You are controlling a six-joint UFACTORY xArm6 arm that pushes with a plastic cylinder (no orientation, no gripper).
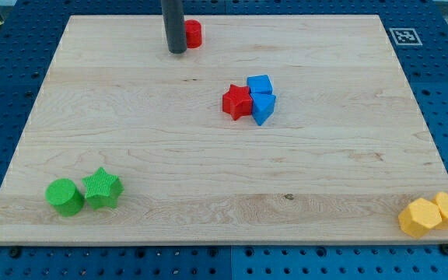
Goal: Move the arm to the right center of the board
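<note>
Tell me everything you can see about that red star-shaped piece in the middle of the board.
The red star block is a small, chunky, matte piece that looks like plastic, lying flat on the wooden board slightly above its centre. Its right side presses against two blue blocks, a blue cube and a second blue block below it. My tip stands well away, toward the view's top left.

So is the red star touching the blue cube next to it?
Touching. In the camera view the red star and the blue cube meet edge to edge near the board's middle, with no wood showing between them.

Red star (237, 102), blue cube (260, 84)
</note>
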